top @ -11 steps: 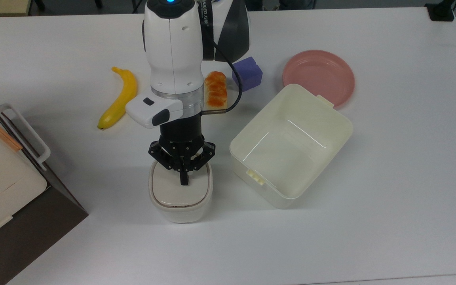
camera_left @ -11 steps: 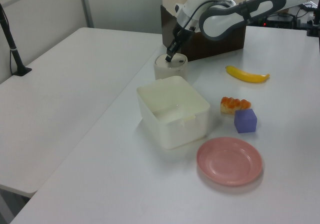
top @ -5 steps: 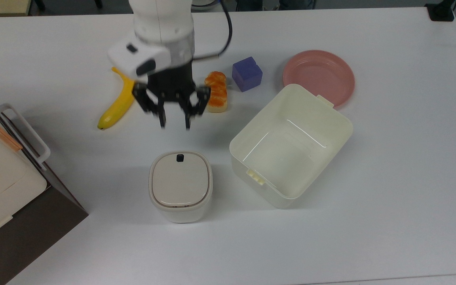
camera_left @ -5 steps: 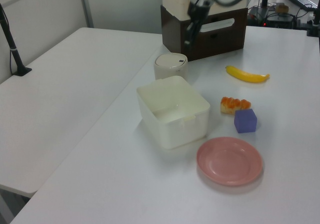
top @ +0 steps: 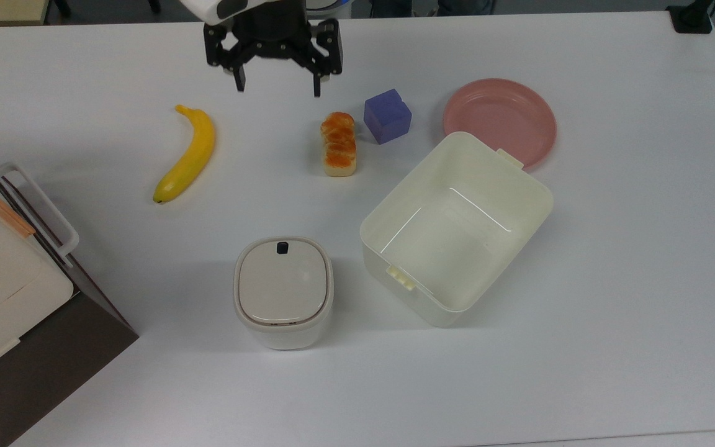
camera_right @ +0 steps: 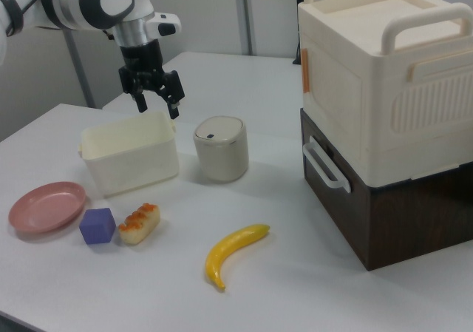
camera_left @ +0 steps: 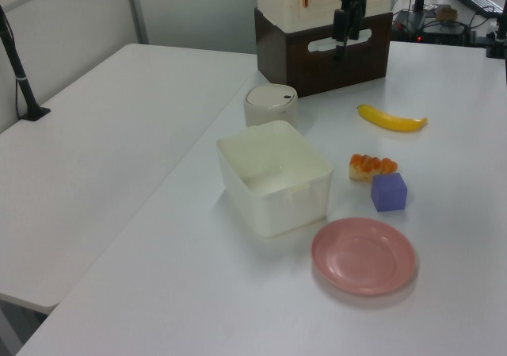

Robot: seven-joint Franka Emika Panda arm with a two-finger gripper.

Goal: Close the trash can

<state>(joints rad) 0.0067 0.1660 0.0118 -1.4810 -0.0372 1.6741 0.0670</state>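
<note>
The trash can (top: 283, 292) stands near the front middle of the white table (top: 612, 298) in the top view, its beige lid lying flat and shut, the small black button (top: 282, 248) on the lid's far edge. Bare tabletop surrounds it on every side; the cream tub (top: 457, 226) sits just to the top view's right of it, apart, and the brown-and-cream appliance (top: 4, 292) overhangs the table corner at the top view's left.

The gripper (top: 276, 85) hangs raised near the table's far edge, well apart from the can, its two black fingers spread wide with nothing between them. The right view shows it high above the bare tabletop (a height the top view cannot give). The right view also shows the appliance as a tall stacked box with handles, cream above dark brown.

The can is smooth plastic, a rounded square with a white body. The tub is glossy and rectangular. A curved yellow banana (top: 188, 155), a glazed orange pastry (top: 339, 144), a purple block (top: 387, 115) and a round pink plate (top: 499, 120) lie scattered across the far half.
</note>
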